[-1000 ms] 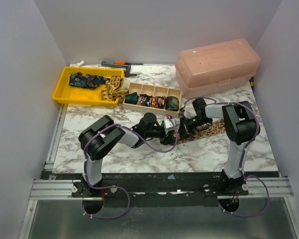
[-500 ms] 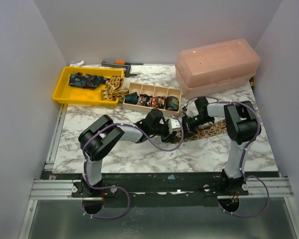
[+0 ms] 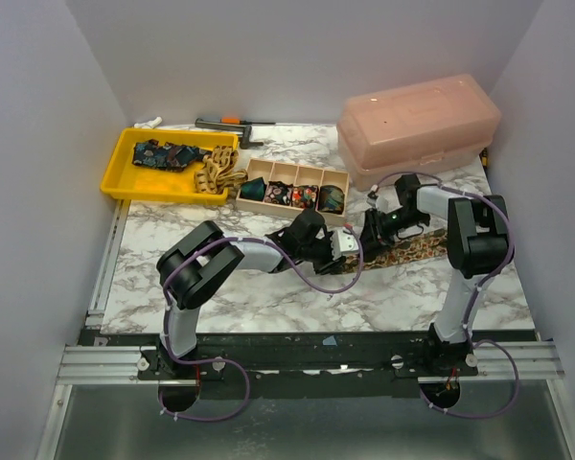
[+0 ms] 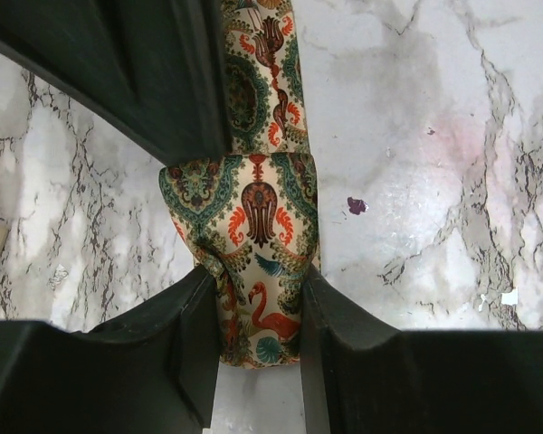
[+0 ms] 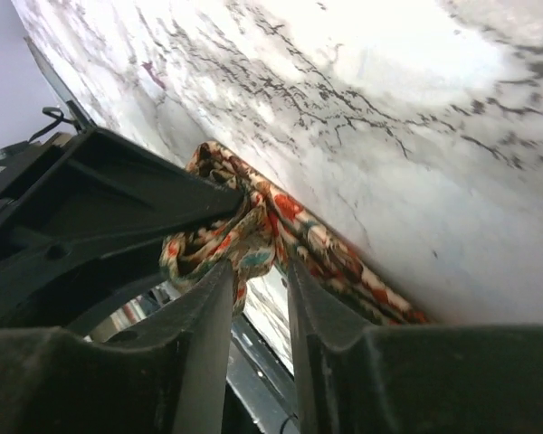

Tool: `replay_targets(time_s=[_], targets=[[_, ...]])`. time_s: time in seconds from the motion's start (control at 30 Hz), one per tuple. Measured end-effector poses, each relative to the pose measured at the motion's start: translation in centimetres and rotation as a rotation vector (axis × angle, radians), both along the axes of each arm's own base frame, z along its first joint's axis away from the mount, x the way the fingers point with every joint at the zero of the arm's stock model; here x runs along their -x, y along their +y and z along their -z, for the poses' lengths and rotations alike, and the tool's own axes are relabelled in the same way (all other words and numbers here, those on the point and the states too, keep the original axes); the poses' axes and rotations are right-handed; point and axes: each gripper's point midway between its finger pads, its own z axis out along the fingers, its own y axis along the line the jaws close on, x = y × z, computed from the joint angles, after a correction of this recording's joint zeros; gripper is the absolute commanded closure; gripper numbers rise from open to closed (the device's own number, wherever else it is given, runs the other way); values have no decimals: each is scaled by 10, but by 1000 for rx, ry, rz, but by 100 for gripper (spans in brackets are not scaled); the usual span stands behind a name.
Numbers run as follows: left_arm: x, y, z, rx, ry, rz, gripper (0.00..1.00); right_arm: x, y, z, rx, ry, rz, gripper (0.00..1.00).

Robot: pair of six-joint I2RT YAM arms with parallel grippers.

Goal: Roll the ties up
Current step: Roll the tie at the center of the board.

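While I am reaching both arms over the middle of the marble surface (image 3: 268,287), my left hand (image 4: 258,303) is clamping the folded end of a patterned tie (image 4: 253,203), its fingers (image 4: 195,316) pressing the teal, orange and cream cloth from both sides. My right hand (image 5: 253,271) is meeting the same bunched fold from the opposite side, its fingers (image 5: 208,307) opening with no cloth caught between their tips. Its dark bulk is blocking the upper left of the left wrist view, but the fold below it is showing plainly. From above, my two hands are covering the folded end completely, and only the flat remainder is showing as a brownish strip trailing to the right under my right arm. Behind us, the rolled ties (image 3: 292,195) are sitting in the compartments of a wooden box (image 3: 289,171), too small to read in detail.
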Motion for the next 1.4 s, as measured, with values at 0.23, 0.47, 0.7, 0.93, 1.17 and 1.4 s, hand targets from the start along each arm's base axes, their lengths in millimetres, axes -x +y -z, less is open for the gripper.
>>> replay_targets(time_s=[0.23, 0.47, 0.7, 0.93, 1.17, 1.4], targets=[[0, 0, 0, -7, 2, 3, 70, -5, 0, -33, -60, -77, -24, 50], [0, 0, 0, -9, 3, 3, 69, 15, 18, -31, -67, -53, -94, 64], [0, 0, 0, -9, 3, 3, 68, 13, 4, -9, 44, -57, -108, 46], [0, -1, 0, -9, -1, 6, 66, 20, 3, -12, 17, -30, -120, 96], [1, 1, 2, -10, -6, 8, 43, 16, 5, -9, 19, -10, -109, 100], [-8, 11, -2, 45, -13, 8, 25, 19, -5, 17, 108, 48, -89, 100]])
